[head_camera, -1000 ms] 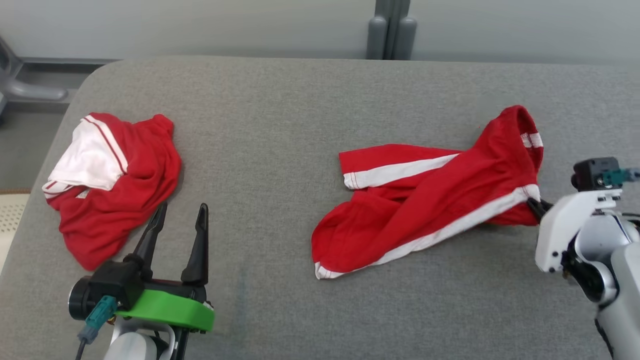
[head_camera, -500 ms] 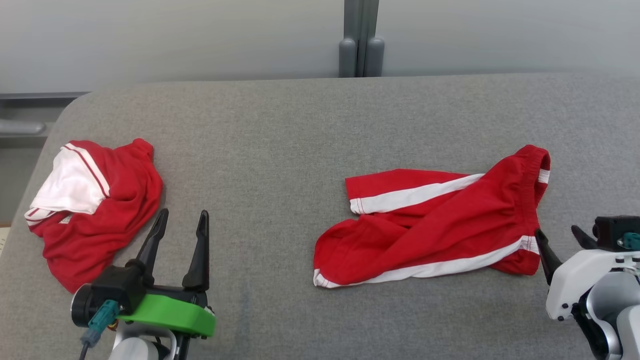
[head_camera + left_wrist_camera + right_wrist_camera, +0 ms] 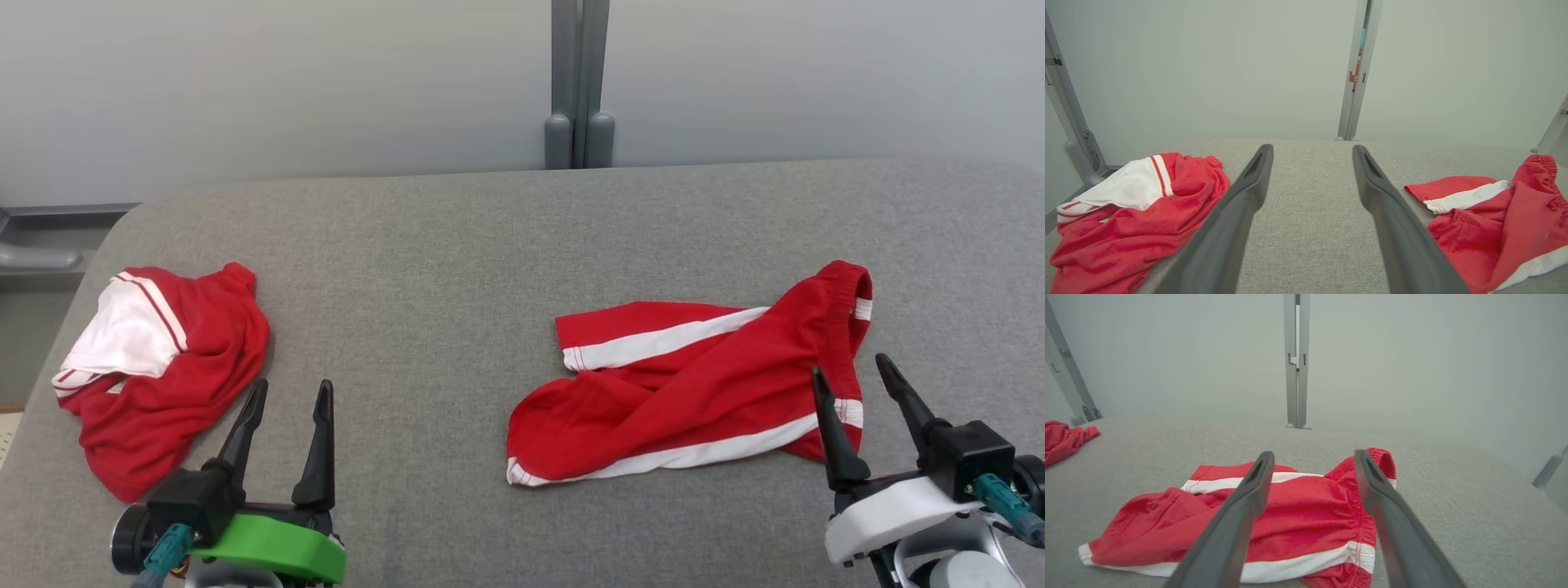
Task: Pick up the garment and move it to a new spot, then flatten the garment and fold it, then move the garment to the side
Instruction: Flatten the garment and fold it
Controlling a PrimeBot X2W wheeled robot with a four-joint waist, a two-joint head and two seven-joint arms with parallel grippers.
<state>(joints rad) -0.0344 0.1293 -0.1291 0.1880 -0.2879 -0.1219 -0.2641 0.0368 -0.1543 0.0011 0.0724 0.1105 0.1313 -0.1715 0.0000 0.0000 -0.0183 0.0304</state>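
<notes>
Head view: we note left fingers (image 3: 320, 433) spread wide, empty, just right of jersey (image 3: 188, 359); right fingers (image 3: 829, 425) spread wide, empty, by shorts' (image 3: 694, 384) right end.

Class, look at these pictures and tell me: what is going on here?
A two-armed robot faces a grey padded table with two garments on it. A bunched red jersey with a white sleeve lies at its left, just beyond the open left gripper. Crumpled red shorts with white stripes lie at its right, the open right gripper at their waistband end. Neither gripper holds anything; nothing is folded yet.
</notes>
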